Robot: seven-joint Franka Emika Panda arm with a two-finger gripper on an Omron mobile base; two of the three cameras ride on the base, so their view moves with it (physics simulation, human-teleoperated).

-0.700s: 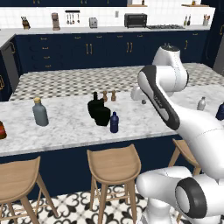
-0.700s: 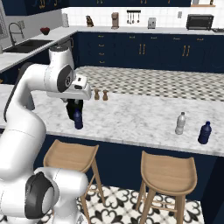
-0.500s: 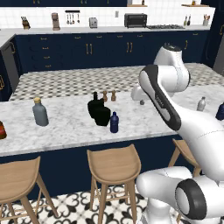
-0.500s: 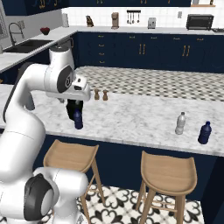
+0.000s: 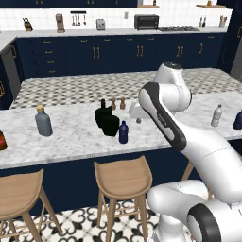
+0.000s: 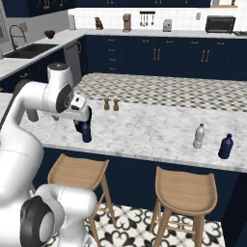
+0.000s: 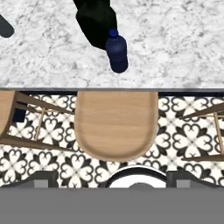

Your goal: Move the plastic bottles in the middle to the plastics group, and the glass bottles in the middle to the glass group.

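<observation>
A slim navy plastic bottle (image 5: 123, 132) (image 6: 86, 131) (image 7: 117, 54) stands near the counter's front edge. Two squat black glass bottles (image 5: 108, 119) (image 7: 96, 19) stand close together just behind it. My gripper (image 5: 137, 119) (image 6: 84, 116) hangs open above the stool in front of the counter, roughly in line with the navy bottle and holding nothing. It points down, and its fingertips (image 7: 43, 178) sit wide apart. On the far right stands the plastics group: a silver-grey bottle (image 5: 216, 116) (image 6: 199, 136) and a dark blue bottle (image 5: 237, 120) (image 6: 225, 146). On the left stands the glass group: a grey bottle with a tan cap (image 5: 43, 121) and a reddish-brown bottle (image 5: 1, 141).
Two small brown shakers (image 5: 118, 103) (image 6: 111, 104) stand behind the black bottles. Wooden stools (image 5: 124, 177) (image 7: 116, 124) line the floor under the counter's front edge (image 7: 113, 91). Bare marble lies between the middle bottles and each group.
My hand has dropped lower and shifted left, closer to the middle bottles. The bottles have not moved.
</observation>
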